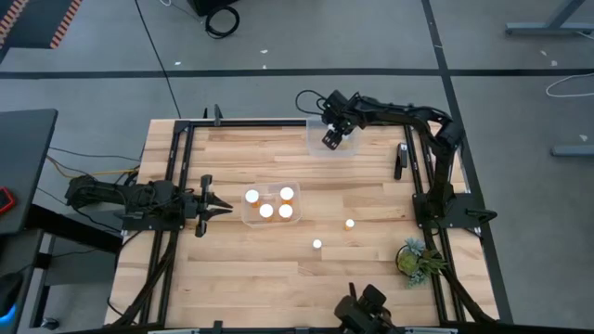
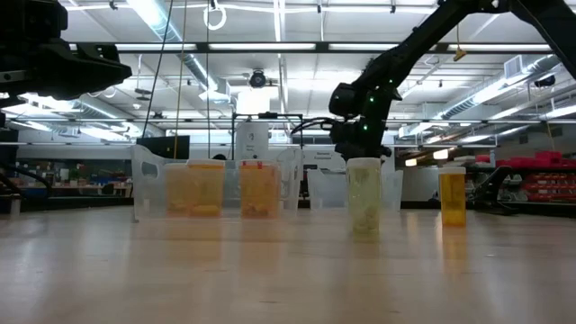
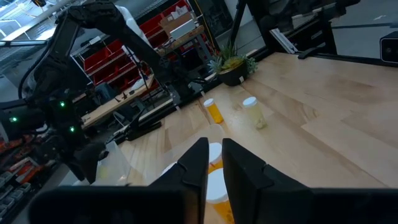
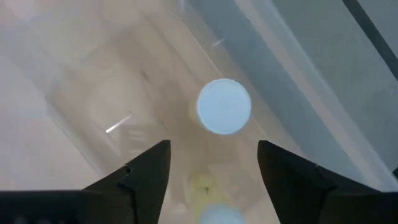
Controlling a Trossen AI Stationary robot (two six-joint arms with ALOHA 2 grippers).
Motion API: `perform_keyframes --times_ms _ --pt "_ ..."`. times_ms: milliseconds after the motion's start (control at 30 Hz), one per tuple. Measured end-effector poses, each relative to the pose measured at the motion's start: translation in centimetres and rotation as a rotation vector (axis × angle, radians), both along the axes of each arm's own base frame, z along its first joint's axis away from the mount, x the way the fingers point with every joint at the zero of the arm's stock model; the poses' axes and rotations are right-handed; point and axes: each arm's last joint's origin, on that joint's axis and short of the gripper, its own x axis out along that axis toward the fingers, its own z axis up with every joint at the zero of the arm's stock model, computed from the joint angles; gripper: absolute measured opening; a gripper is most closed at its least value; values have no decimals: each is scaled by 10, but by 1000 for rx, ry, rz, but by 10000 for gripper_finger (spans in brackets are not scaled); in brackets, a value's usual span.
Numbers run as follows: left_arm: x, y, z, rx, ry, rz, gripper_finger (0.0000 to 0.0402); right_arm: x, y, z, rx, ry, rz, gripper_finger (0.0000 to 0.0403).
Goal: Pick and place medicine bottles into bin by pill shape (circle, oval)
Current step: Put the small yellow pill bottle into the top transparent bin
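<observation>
Several white-capped amber medicine bottles (image 1: pixel 269 204) stand in a clear bin (image 1: pixel 247 219) at the table's middle. Two more stand loose on the wood to its right: one (image 1: pixel 350 223) orange, one (image 1: pixel 317 244) pale. They also show in the low view, orange (image 2: pixel 452 196) and pale (image 2: pixel 364 193). My left gripper (image 1: pixel 221 209) is slightly open and empty, just left of that bin. My right gripper (image 1: pixel 332 139) is open above a second clear bin (image 1: pixel 347 148) at the far edge. A white bottle cap (image 4: pixel 224 106) shows below it, with another bottle (image 4: pixel 214 211) nearer the fingers.
A small green plant (image 1: pixel 418 260) sits near the table's right front corner. Dark frame rails (image 1: pixel 176 176) run along the table's left and right sides. Bare wood lies in front of the middle bin.
</observation>
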Motion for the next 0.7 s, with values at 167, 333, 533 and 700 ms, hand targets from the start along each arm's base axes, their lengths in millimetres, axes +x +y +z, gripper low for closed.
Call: perform_keyframes --times_ms 167,333,533,700 --pt "0 0 0 0 0 0 61 -3 6 18 -18 -32 -1 260" --pt "0 0 0 0 0 0 59 -3 24 38 -21 -61 4 262" --pt "0 0 0 0 0 0 51 15 66 53 -19 -76 113 262" --pt "0 0 0 0 0 0 55 36 114 58 -27 -86 231 261"
